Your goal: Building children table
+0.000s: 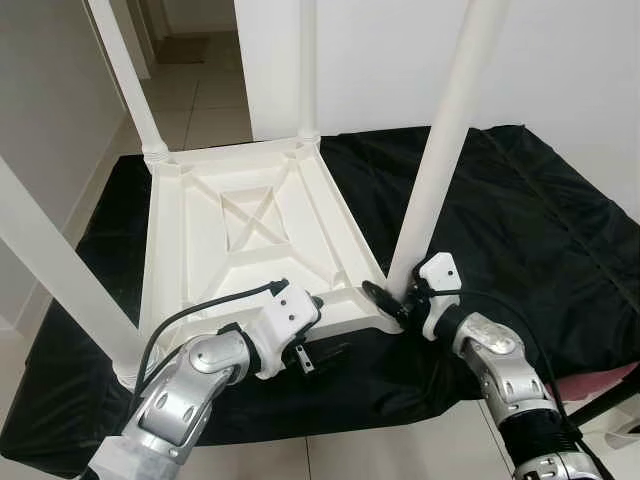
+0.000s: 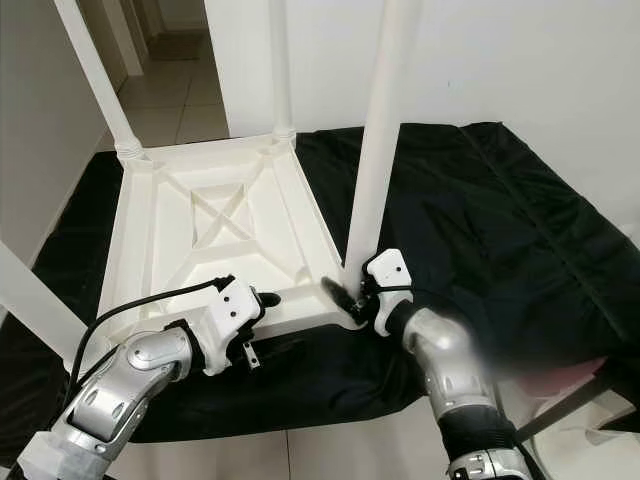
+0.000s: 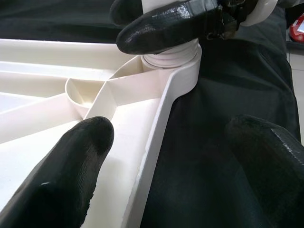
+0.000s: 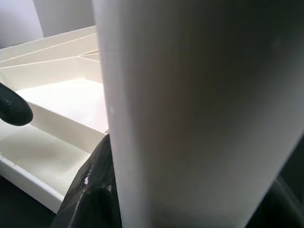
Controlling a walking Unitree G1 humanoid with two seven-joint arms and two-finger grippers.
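White plastic children's table [image 1: 250,230] lies upside down on a black cloth [image 1: 520,230] covering the surface, its ribbed underside facing up and its legs pointing upward. Four legs are fitted at the corners: two far ones and two near ones. The near-right leg [image 1: 440,150] stands in its corner socket [image 3: 173,57] at the table frame's edge.

The right gripper [image 1: 395,300] is at the base of this leg, its fingers [image 3: 166,23] closed around the leg just above the socket. In the right wrist view the leg fills most of the frame, with one black finger [image 4: 95,190] pressed against it.

The left gripper [image 1: 305,330] sits at the table's near edge, beside the same corner. Its fingers [image 3: 71,161] are spread wide, one over the ribbed underside and one over the cloth, straddling the frame rim without gripping it.

A tiled floor [image 1: 200,100] and white wall [image 1: 560,60] lie beyond the surface.
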